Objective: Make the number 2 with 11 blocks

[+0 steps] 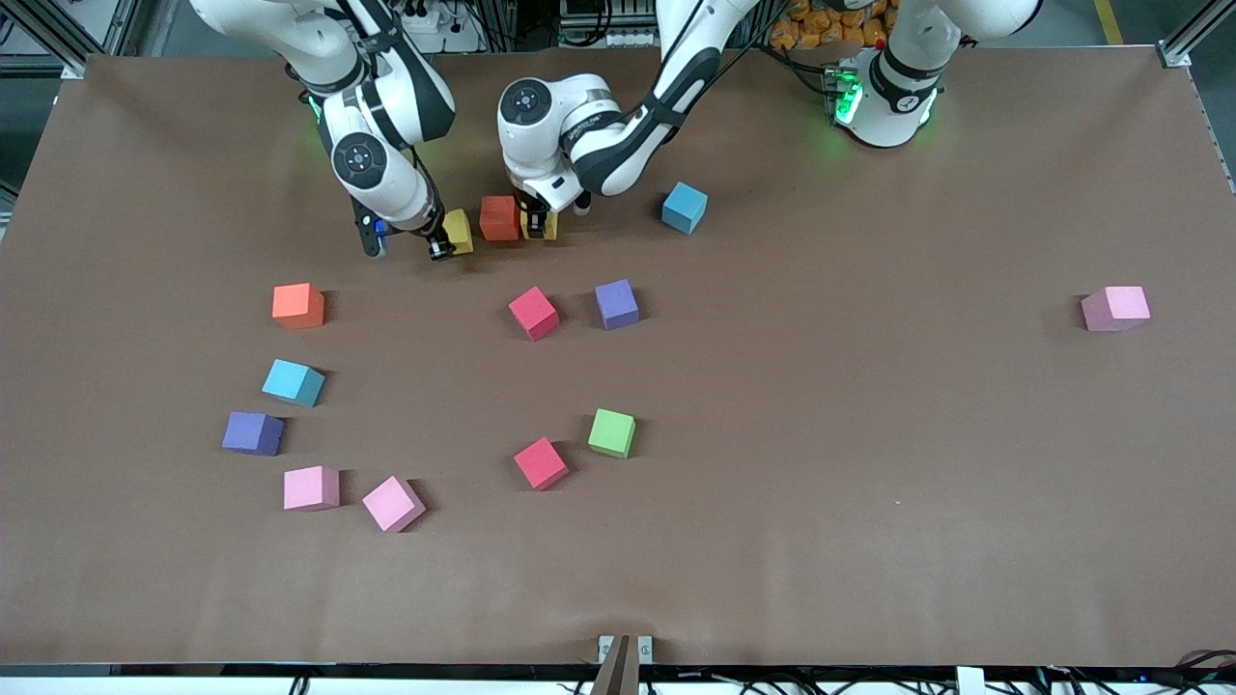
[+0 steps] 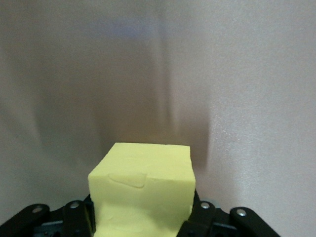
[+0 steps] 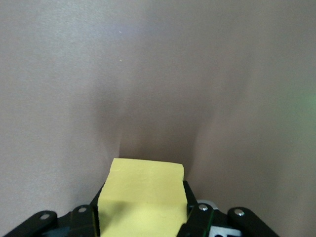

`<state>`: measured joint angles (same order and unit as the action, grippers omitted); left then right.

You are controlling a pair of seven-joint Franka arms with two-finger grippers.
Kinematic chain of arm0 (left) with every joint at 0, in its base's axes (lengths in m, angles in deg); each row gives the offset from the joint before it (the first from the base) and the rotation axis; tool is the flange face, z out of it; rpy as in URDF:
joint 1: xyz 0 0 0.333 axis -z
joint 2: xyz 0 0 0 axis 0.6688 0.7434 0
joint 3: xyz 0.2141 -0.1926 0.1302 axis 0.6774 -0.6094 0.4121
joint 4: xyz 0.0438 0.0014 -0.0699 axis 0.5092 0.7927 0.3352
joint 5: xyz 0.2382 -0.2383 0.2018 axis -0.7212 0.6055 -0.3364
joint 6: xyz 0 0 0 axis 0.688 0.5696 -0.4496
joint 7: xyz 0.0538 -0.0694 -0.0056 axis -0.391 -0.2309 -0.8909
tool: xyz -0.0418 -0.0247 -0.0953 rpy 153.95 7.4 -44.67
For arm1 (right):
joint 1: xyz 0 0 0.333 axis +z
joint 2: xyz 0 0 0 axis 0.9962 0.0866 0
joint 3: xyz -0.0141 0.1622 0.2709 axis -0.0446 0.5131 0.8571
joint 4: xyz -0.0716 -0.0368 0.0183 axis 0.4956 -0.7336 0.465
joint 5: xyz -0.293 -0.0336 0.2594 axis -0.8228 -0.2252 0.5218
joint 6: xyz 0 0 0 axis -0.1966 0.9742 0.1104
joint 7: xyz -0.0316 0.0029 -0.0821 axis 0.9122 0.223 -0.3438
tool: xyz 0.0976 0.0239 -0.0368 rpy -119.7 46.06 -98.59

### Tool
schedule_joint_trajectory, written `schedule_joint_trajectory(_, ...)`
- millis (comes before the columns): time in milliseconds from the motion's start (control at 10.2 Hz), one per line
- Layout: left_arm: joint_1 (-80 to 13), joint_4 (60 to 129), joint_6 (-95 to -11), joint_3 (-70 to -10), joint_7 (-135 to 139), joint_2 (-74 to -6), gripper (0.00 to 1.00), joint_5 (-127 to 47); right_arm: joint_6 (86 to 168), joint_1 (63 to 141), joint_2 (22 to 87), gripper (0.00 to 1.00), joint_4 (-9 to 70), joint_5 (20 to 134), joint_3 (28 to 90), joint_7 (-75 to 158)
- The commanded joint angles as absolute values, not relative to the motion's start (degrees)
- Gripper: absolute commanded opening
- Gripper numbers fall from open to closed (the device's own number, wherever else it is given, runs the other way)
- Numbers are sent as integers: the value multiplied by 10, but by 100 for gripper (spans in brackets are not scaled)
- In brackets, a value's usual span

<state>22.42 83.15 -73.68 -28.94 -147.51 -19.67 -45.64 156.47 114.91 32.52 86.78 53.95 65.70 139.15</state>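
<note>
Your left gripper (image 2: pixel 143 224) clamps a matte foam yellow cube (image 2: pixel 143 192); the right gripper (image 3: pixel 143 222) clamps another (image 3: pixel 143 197). Only the front view shows the red cube (image 1: pixel 499 218) between them, upper centre.

Even overhead light; wrist views perhaps soft

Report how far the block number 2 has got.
Done: only a start, one orange-red foam cube in place. In hand: the right gripper and left gripper each clamp a yellow foam cube at either side of it. Left: every lower row; the other cubes lie scattered.
</note>
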Motion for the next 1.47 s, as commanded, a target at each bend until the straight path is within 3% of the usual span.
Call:
schedule_joint_trajectory(0, 239, 831, -725, -288, -1517, -181, 13, -455, 1578, 1122, 303, 0, 875, 548, 658, 1340)
schedule_joint_trajectory(1369, 239, 796, -725, -284, -1525, -174, 13, -456, 1576, 1079, 314, 0, 830, 520, 657, 1230)
